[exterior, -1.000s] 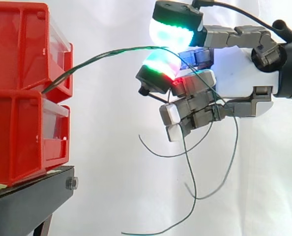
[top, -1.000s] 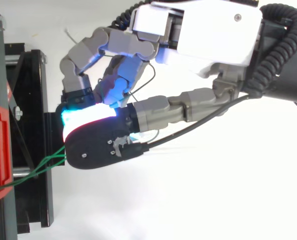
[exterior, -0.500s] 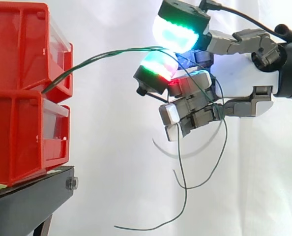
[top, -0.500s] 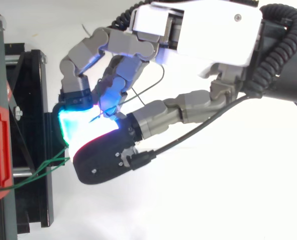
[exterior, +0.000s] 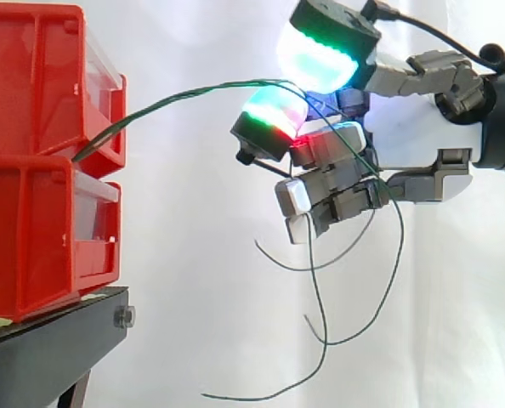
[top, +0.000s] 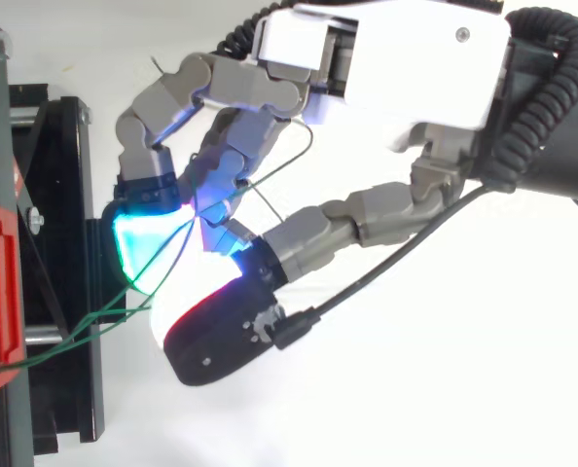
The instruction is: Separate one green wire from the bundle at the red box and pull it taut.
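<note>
Green wires [exterior: 184, 93] from red box [exterior: 40, 93] across robot hand [exterior: 405, 136], loose ends beneath

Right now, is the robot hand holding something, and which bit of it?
Cannot be told. The green wires from the red box drape across the hand, ends dangling below; a grip isn't clear.

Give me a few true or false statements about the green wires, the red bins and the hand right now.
The green wires run from the red bins to the hand. True.
The wires between them are straight and tight. False: they bow upward in a curve.
Below the hand dangle loose wire ends. True.
The bins sit on a white support. False: the stand is black.
</note>
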### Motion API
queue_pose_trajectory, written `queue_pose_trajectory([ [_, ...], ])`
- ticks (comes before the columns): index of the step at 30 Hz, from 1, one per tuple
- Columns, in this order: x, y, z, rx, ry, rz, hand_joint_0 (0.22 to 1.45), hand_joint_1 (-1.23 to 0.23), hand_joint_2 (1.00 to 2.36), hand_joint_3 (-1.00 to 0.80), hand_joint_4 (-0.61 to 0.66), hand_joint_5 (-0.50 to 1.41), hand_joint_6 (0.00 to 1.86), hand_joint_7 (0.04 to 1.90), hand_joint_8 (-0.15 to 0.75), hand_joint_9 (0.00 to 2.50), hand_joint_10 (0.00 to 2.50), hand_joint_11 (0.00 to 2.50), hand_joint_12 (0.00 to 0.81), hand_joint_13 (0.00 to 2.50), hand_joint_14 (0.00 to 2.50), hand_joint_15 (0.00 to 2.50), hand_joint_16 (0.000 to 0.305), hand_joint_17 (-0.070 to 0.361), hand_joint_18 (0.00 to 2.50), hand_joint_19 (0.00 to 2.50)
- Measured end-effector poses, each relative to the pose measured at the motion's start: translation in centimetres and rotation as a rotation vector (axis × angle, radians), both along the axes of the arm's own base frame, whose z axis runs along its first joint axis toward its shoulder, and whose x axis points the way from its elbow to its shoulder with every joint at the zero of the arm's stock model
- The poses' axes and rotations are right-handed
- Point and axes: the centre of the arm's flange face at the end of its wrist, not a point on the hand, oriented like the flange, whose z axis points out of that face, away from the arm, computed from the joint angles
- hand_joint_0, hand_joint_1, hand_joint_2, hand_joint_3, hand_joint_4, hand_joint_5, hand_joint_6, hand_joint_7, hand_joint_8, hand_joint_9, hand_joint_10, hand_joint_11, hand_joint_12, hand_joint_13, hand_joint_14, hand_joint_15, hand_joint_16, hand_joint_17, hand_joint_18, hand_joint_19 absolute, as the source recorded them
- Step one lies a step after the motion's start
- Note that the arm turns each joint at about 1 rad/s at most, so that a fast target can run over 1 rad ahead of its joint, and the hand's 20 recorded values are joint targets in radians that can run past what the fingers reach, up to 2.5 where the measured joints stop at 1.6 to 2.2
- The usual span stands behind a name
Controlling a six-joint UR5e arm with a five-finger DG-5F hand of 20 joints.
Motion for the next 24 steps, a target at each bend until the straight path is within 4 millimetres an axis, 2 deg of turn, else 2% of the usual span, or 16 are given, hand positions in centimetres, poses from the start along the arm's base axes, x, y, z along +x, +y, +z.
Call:
queue_pose_trajectory([
  [2,0.00,0.00,0.01,0.000,0.000,0.000,0.53,-0.52,1.00,-0.50,0.09,-0.16,0.91,1.06,0.283,1.24,0.01,1.53,0.411,0.87,0.02,0.81,0.056,0.125,0.69,0.73],
  [4,0.01,0.00,0.01,0.000,-0.001,0.000,0.59,-0.41,1.01,-0.43,0.07,-0.16,0.90,1.08,0.264,1.24,0.01,1.53,0.403,0.87,0.03,0.83,0.053,0.120,0.66,0.75],
  [6,0.01,0.00,0.01,0.000,-0.001,0.000,0.59,-0.41,1.01,-0.39,0.06,-0.16,0.89,1.08,0.267,1.24,0.01,1.54,0.402,0.87,0.02,0.82,0.054,0.121,0.66,0.76],
  [9,0.01,-0.01,0.01,0.000,-0.001,-0.001,0.58,-0.51,1.02,-0.26,0.09,-0.17,0.89,1.09,0.265,1.24,0.01,1.54,0.407,0.88,0.02,0.84,0.054,0.122,0.66,0.76],
  [10,0.02,0.00,0.01,0.000,-0.001,-0.001,0.57,-0.60,1.02,-0.20,0.10,-0.18,0.90,1.07,0.264,1.23,0.01,1.56,0.410,0.89,0.02,0.84,0.055,0.124,0.66,0.76],
  [13,0.01,0.01,0.00,0.000,-0.001,0.000,0.58,-0.67,1.02,-0.13,0.12,-0.18,0.92,1.05,0.281,1.23,0.01,1.55,0.425,0.90,0.02,0.83,0.059,0.132,0.69,0.74],
  [17,0.00,0.00,0.03,0.001,0.000,0.000,0.60,-0.70,1.02,-0.15,0.12,-0.19,0.93,1.02,0.277,1.22,0.00,1.56,0.417,0.89,0.02,0.83,0.058,0.130,0.69,0.74],
  [19,0.00,0.00,0.02,0.001,0.000,0.000,0.60,-0.72,1.02,-0.26,0.11,-0.19,0.93,1.01,0.259,1.20,0.01,1.58,0.403,0.87,0.02,0.84,0.055,0.123,0.66,0.75],
  [24,0.02,-0.03,0.05,0.001,-0.002,0.000,0.60,-0.72,1.02,-0.30,0.11,-0.19,0.93,1.01,0.263,1.20,0.00,1.56,0.398,0.87,0.03,0.84,0.054,0.122,0.67,0.74],
])
